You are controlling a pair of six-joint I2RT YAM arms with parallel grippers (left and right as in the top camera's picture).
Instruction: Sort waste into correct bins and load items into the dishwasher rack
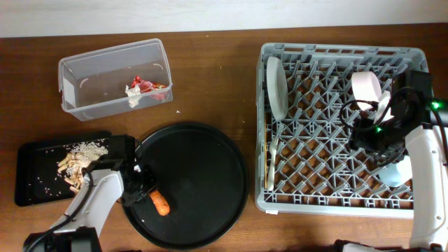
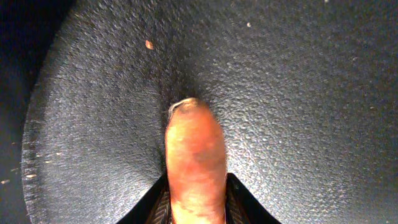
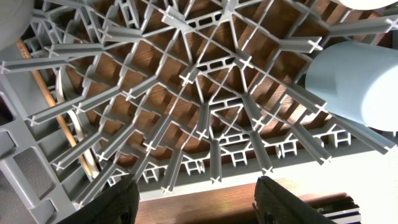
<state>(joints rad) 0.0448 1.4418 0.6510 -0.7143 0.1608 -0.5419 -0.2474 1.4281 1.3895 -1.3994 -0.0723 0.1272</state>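
Wooden table (image 1: 210, 77): left gripper (image 1: 150, 194) is clamping the orange carrot (image 2: 194, 162), long axis running straight out from the jaws, over the round black tray (image 1: 210, 161). Flat black tray (image 1: 28, 183) is lying just leftward, nearest this arm. Right gripper (image 3: 196, 190) is hanging open, empty, above the dishwasher rack (image 1: 329, 204).

The orange carrot (image 1: 162, 204) on the round black tray (image 1: 203, 168)
It is touched by the left gripper (image 1: 145, 187); a white plate (image 1: 276, 85) and fork (image 1: 272, 162) are lodged in the dishwasher rack (image 1: 336, 204).
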